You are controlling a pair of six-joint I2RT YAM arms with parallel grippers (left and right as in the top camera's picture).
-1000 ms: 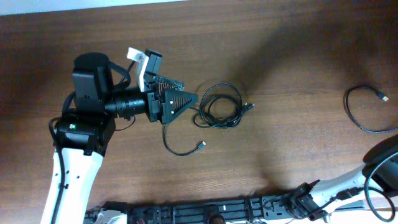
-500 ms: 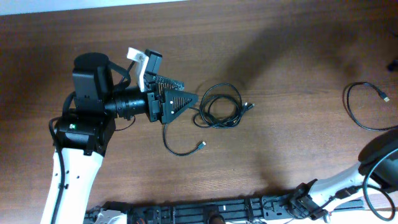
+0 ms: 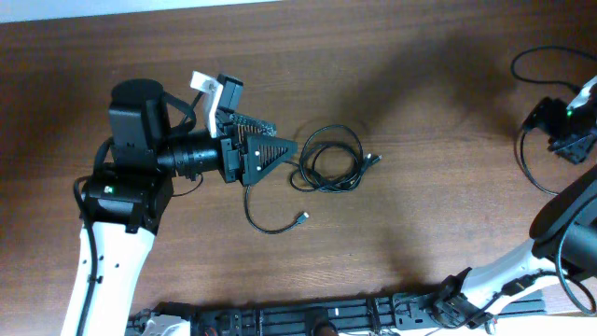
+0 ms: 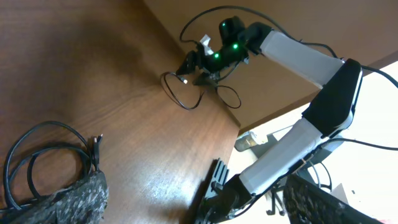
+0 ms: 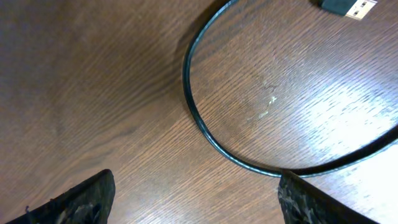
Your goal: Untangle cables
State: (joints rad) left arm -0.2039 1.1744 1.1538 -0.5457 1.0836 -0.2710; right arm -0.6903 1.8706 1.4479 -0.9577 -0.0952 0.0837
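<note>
Right arm's swung up along the right edge since a sec ago: back then only its elbow showed at the near right corner, now the right gripper [image 3: 562, 135] hangs over the loose cable [image 3: 528, 173] there. Left arm, coil and that cable look the same as before.

Near edge first: a black rail [image 3: 326, 313] runs along it, w/ the left arm's white link rising from the near left corner. A bit further in, a cable tail [image 3: 254, 224] lies on the bench [image 3: 420, 56], ending in a small plug [image 3: 303, 217] and curving back under the left gripper [image 3: 280, 149]. That gripper sits left of centre, pointing twd the right edge. Its jaws are spread wide in its wrist view, nothing btw them. Can't tell if it touches the tail. Just beside its tip, mid-bench, is the coiled cable [image 3: 331, 159]: several loose loops lying flat, a plug end sticking out on the right-edge side.

Well apart, by the right edge, the loose cable is one open arc, partly under the right gripper. Wrist cam there: fingers [image 5: 74, 202] wide apart above the wood, arc lying btw them, flat USB plug [image 5: 348, 7] off at the top. Not gripping anything. Can't tell if either pad touches the cord.
</note>
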